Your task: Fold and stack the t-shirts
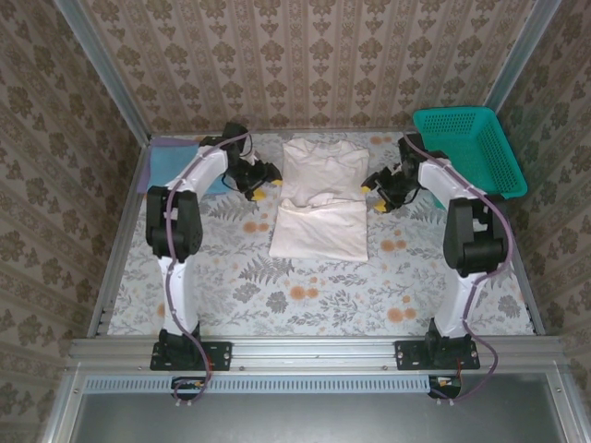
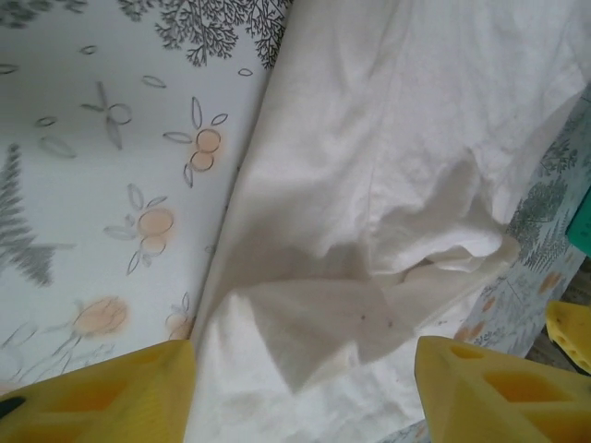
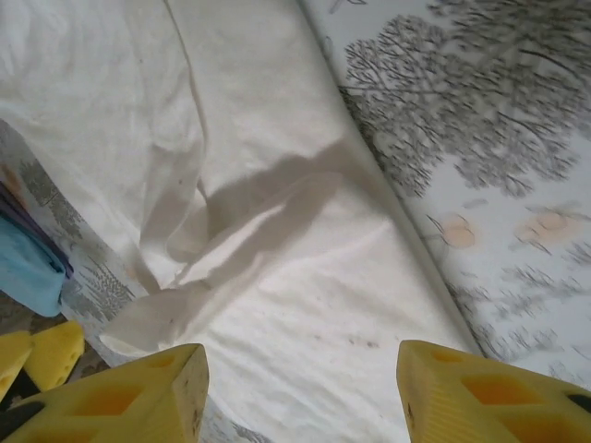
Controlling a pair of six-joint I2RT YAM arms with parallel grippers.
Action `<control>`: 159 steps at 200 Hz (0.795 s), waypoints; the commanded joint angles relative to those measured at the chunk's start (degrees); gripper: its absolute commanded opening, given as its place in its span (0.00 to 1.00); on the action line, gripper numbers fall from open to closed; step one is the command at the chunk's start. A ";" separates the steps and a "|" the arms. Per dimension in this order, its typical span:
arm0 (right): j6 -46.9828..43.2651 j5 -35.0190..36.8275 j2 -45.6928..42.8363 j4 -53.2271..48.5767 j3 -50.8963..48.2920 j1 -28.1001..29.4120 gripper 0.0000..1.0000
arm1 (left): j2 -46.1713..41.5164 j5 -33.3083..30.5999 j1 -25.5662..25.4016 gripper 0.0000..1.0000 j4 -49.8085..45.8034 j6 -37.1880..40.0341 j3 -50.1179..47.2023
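You see the off-white t-shirt point(image 1: 320, 198) lying flat at the middle of the floral table point(image 1: 305, 295), its sleeves tucked in, a crease running across its waist and soft wrinkles where one sleeve bunches. The light blue t-shirt point(image 1: 171, 164) lies at the far left corner. Your left gripper point(image 1: 265, 183) and right gripper point(image 1: 373, 196) flank the off-white t-shirt, both with jaws spread and holding nothing.

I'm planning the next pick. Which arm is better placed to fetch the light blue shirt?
Likely left. The light blue shirt lies at the far left, close to the open left gripper; the right gripper is across the off-white shirt, near the basket.
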 commanded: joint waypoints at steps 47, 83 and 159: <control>7.99 -4.57 -18.99 17.71 -29.61 8.72 0.30 | -14.56 1.77 -11.97 0.33 5.04 4.60 -19.60; 9.59 -1.07 -13.93 22.68 -32.92 13.64 0.22 | -10.86 0.39 -16.23 0.31 7.96 2.96 -21.85; 7.54 3.17 -11.35 23.00 -42.57 14.48 0.21 | -10.30 -4.72 -17.20 0.31 6.81 8.76 -35.56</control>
